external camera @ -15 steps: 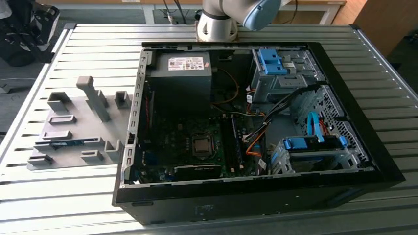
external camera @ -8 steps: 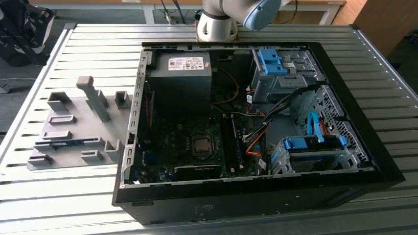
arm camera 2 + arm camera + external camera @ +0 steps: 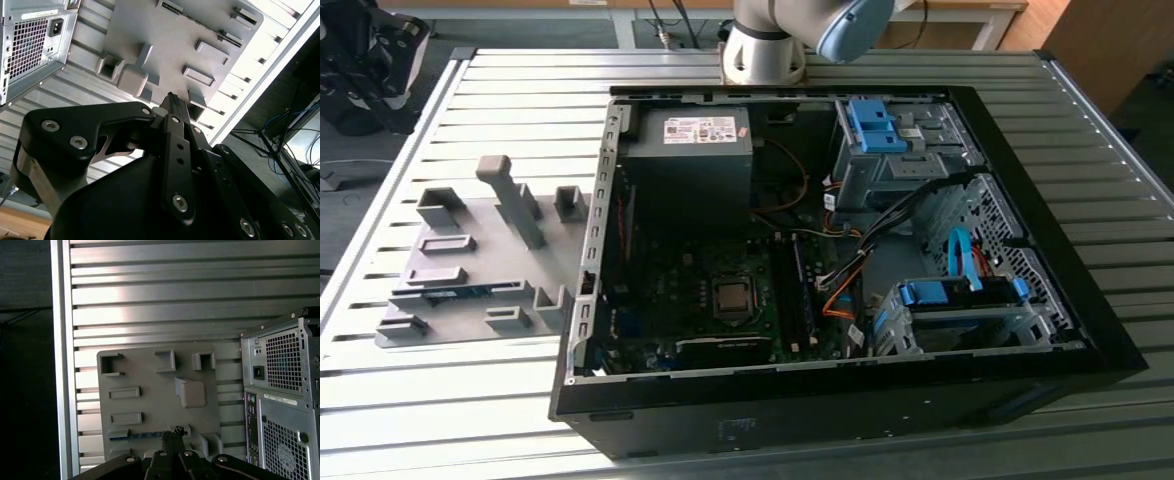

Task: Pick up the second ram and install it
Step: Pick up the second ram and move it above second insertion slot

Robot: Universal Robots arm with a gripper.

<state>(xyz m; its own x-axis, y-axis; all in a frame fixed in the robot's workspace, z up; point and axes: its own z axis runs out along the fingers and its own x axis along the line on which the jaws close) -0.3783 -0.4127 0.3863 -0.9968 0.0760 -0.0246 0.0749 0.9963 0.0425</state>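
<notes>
First wrist view: gripper (image 3: 172,433) fingers drawn narrow, tips together, nothing seen between them. The tips hang over the grey holder plate (image 3: 150,405) and line up with one end of the second ram (image 3: 142,435), which lies along a slot of that plate; they are well above it, not touching. Exterior view: the plate sits at the exterior view's lower left on the slatted table (image 3: 720,70), just beside the open computer case (image 3: 787,425).
</notes>
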